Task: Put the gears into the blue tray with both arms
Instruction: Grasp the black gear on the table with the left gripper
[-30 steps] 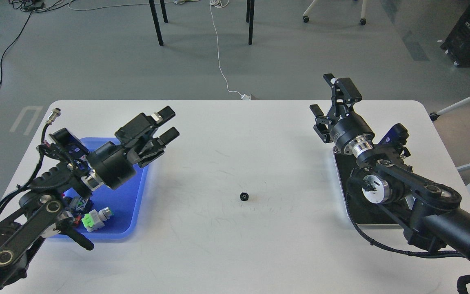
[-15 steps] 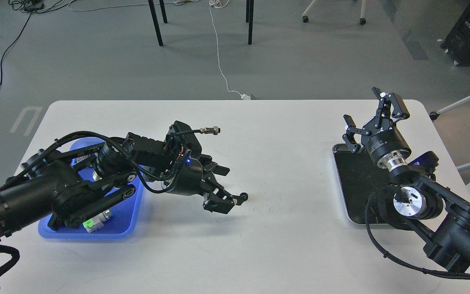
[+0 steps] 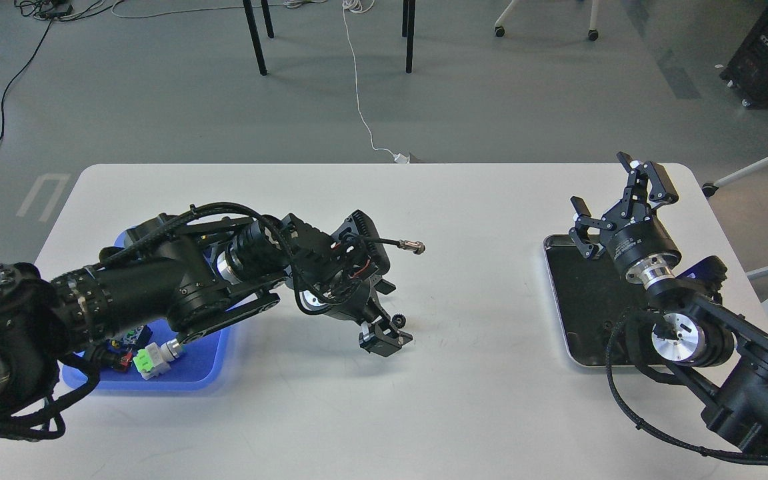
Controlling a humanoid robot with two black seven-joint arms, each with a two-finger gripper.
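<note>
**Left hand down at the gear**

My left hand [image 3: 387,333] is tipped down onto the white tabletop [image 3: 464,400] near its middle, fingers still wide open around the small black gear [image 3: 398,321]; they do not pinch it yet. The blue tray [image 3: 207,373] lies to my left, mostly hidden under my arm, with a green-capped switch [image 3: 151,360] inside. My right hand [image 3: 617,200] is raised over the far edge of the black tray [image 3: 557,307], its fingers spread wide and holding nothing.
</note>
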